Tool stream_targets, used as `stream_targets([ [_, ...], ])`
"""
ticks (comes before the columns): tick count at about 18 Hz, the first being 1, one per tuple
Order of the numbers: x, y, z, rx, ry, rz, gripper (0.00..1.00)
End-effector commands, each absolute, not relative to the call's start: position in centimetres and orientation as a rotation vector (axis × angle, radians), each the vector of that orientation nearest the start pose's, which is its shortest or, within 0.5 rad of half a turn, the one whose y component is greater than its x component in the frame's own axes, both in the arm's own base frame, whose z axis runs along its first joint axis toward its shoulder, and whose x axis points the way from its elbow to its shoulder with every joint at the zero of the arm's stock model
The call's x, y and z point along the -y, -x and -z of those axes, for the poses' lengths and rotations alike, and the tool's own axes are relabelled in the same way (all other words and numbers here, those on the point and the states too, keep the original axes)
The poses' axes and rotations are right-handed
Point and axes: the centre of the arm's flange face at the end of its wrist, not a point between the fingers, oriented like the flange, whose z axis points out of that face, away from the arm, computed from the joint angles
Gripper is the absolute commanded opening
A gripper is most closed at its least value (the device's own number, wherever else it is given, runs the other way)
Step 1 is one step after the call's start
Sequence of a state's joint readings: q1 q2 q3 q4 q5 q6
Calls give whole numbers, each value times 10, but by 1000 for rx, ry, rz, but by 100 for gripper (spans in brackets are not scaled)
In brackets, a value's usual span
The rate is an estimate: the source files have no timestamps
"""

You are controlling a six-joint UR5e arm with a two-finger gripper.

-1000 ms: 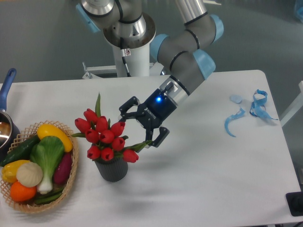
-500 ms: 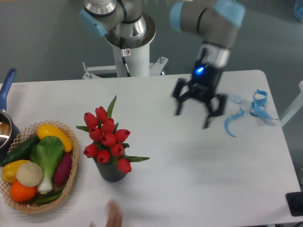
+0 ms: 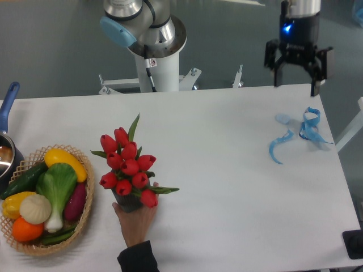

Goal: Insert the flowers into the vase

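The flowers (image 3: 128,166), a bunch of red tulip heads with green leaves, stand upright in the vase (image 3: 126,203), a dark grey cylinder at the table's front left. A person's hand (image 3: 135,220) reaches in from the bottom edge and grips the vase, hiding most of it. My gripper (image 3: 296,71) is far away at the back right, above the table's rear edge, open and empty with fingers pointing down.
A wicker basket (image 3: 85,218) of vegetables sits at the left edge, with a pot with a blue handle (image 3: 8,105) behind it. Blue ribbon scraps (image 3: 298,134) lie at the right. The robot's white base (image 3: 156,62) stands behind the table.
My gripper let go of the flowers and swung away up and to the right, to the table's back right corner. A person's hand came in and took hold of the vase.
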State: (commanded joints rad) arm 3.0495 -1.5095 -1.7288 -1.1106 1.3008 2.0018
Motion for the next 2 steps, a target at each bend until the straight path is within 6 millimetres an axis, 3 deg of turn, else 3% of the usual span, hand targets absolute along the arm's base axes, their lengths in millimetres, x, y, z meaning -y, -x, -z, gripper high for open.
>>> stream_targets([
  [2,-203,472,-491,-809,2763,-580,100],
])
